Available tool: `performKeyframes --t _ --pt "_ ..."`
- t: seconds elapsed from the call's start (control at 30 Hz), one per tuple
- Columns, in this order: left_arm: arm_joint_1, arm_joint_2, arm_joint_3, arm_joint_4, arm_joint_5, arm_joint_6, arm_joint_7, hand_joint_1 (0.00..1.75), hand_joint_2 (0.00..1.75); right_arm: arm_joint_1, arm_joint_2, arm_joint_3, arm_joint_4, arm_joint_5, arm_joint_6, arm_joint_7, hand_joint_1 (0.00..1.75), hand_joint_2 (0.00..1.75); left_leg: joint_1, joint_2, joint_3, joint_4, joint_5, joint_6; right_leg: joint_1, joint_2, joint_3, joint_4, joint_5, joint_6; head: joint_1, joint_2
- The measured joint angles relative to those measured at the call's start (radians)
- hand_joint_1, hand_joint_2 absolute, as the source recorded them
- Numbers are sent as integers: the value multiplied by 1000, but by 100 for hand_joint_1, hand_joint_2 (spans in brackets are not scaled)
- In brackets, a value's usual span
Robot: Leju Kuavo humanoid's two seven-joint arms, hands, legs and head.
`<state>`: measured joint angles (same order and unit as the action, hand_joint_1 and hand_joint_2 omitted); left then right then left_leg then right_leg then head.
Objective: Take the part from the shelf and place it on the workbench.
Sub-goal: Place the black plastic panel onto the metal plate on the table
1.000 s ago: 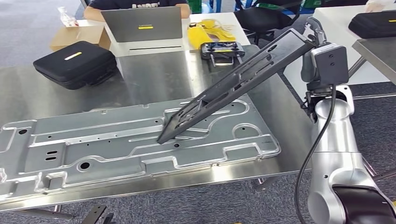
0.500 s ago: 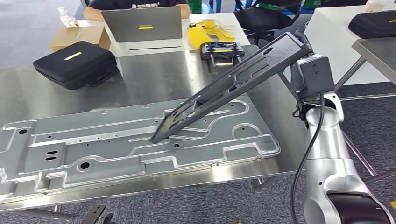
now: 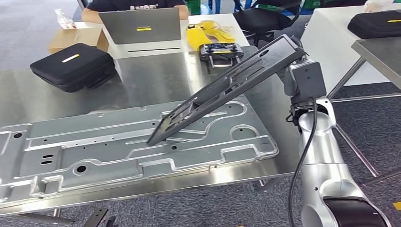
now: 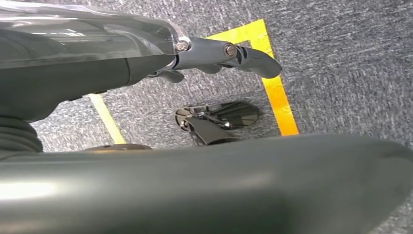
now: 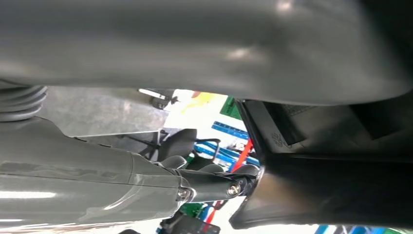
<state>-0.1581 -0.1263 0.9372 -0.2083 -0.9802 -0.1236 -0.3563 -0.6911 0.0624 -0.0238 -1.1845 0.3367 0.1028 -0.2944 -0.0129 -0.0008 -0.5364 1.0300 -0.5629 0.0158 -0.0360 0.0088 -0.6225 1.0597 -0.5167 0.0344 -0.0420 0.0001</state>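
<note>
The right hand (image 3: 297,51) gripped the upper end of the dark flat part (image 3: 222,90); in the right wrist view its fingers (image 5: 214,183) lay closed against the edge of that part (image 5: 336,185), with the thumb over the top face. The hand sat at the right edge of the workbench (image 3: 156,75), raised well above it on the silver right arm (image 3: 321,156).

From the grip the part ran away and down to the robot's left, its long axis slanting across the bench. Its high end was at the hand and its low end hung over the middle of the large stamped metal panel (image 3: 94,151) that lay flat on the bench. Whether that low corner touched the panel or hovered just above it could not be told from the head view.

The relation that mattered was this tilt. The part was already over the bench, so setting it down appeared to call for the hand to come lower until the long axis lay level, rather than for any further reach.

The left hand (image 4: 146,58) hung over grey carpet with yellow tape lines (image 4: 275,83), well away from the bench, its fingers (image 4: 253,56) held loosely out and holding nothing. The right hand was plainly the nearer.
</note>
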Motion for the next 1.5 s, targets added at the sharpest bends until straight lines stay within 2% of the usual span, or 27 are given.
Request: performKeyframes --t 0.3,0.67,1.03,1.3,1.5 --pt "1 -5 3 0 7 0 0 0 0 10 37 22 63 -23 3 10 0 0 3 6 5 0 -1 -1 3 6 2 0 2 -3 0 0" --pt "7 -13 7 0 17 1 -7 0 0 69 84 82 75 -42 17 -2 0 0 3 9 6 -1 -1 -1 3 8 3 0 2 -3 0 0" --pt "14 -15 7 0 17 -3 -10 0 0 53 61 107 -30 -19 -31 62 0 0 1 8 4 0 0 -1 3 4 2 -1 2 -3 0 0" --pt "15 -15 7 0 14 -4 -10 0 0 -23 19 98 -168 -16 -56 115 0 0 0 7 2 0 -1 -1 2 2 2 -3 2 -3 0 0" --pt "14 -15 7 0 14 -4 -10 0 0 -65 10 93 -235 -20 -53 131 0 0 1 7 2 0 -1 -1 2 2 2 -3 2 -3 0 0"
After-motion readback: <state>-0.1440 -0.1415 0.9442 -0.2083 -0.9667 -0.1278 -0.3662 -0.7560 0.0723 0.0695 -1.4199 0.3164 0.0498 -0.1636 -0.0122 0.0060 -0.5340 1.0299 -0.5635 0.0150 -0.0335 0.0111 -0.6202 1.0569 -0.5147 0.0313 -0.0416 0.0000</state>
